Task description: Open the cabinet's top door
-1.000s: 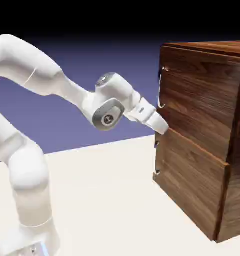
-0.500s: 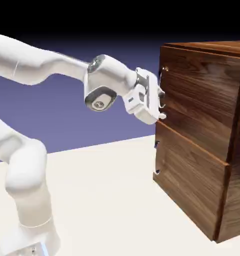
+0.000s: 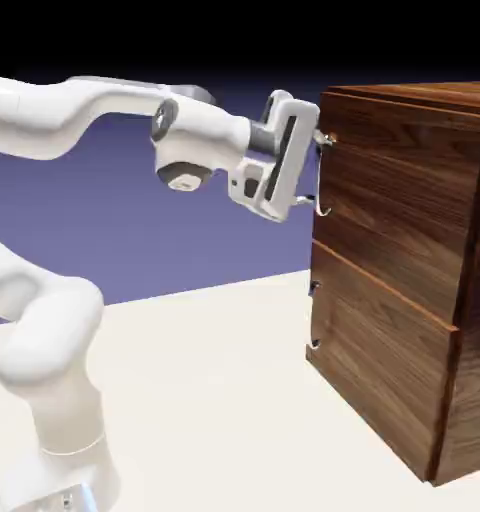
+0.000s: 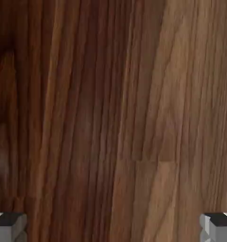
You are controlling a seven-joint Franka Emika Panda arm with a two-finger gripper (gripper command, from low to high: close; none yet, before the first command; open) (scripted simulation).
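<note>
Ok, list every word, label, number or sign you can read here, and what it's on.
None: no readable text in either view. The cabinet and its top door show only bare wood grain, the arm and gripper are plain white, and the hand view shows only wood.

A pale cream table (image 3: 214,400) carries the cabinet (image 3: 404,300) (dark walnut).

One cabinet (image 3: 404,270) at the frame's right, with two front panels and two silver handles; one robot arm (image 3: 104,110); one bench (image 3: 214,400).
</note>
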